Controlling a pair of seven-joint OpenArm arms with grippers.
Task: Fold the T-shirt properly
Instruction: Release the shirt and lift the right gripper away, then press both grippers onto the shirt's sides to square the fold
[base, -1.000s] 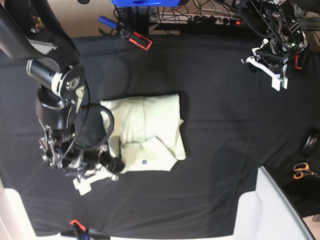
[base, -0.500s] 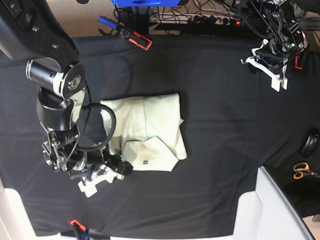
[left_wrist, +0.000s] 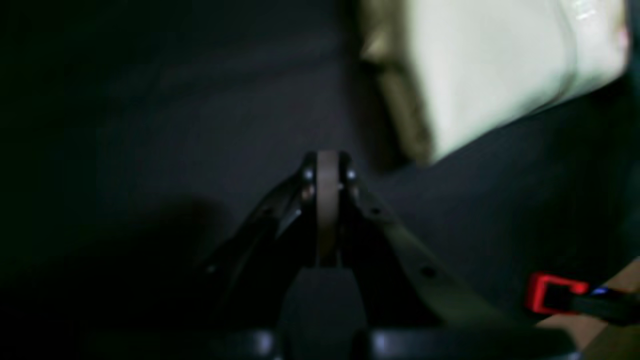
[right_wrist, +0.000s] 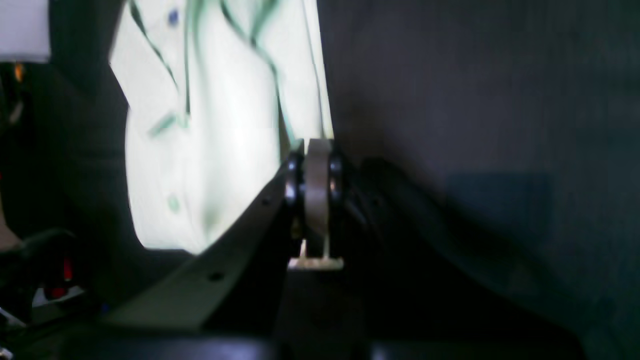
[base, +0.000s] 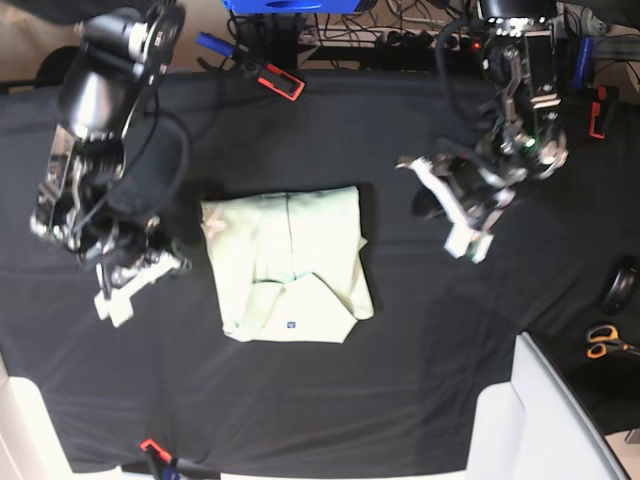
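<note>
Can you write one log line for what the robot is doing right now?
T-shirt: folded, flat on black cloth | left claw: shut, empty, beside shirt | right claw: shut, empty, beside shirt

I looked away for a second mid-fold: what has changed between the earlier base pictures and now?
The right gripper has pulled off the T-shirt's near-left corner and now sits shut over the black cloth, left of the shirt. The left gripper, also shut, has swung in from the far corner toward the shirt's right side. The shirt lies folded much as before; scissors unmoved.
</note>
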